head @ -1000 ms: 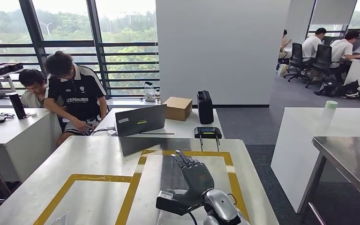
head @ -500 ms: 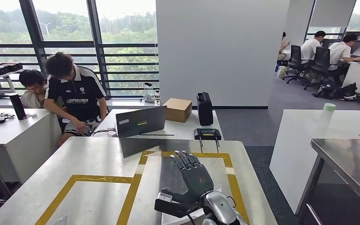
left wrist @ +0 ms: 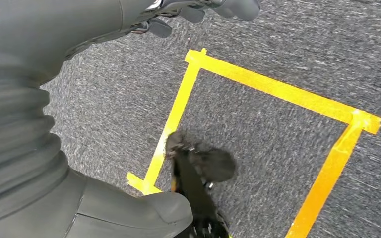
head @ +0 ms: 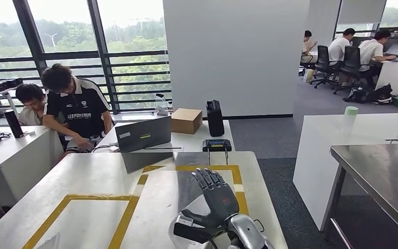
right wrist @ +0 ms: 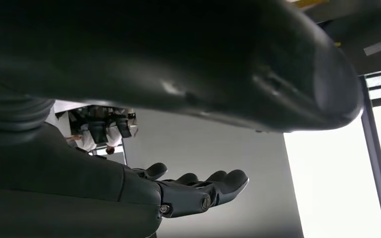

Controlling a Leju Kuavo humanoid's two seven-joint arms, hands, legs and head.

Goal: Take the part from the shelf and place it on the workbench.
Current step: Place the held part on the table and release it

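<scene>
view swung slightly since a second ago. right hand [head: 215, 199] raised over counter [head: 83, 176], fingers apart, empty. left hand [left wrist: 198, 10] hanging above floor, state unclear. part seen on table beside right hand; already placed.

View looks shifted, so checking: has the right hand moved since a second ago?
Yes. Against the yellow tape rectangle on the table, the right hand now sits nearer its right edge. The whole view slid left, so the camera moved too.
</scene>
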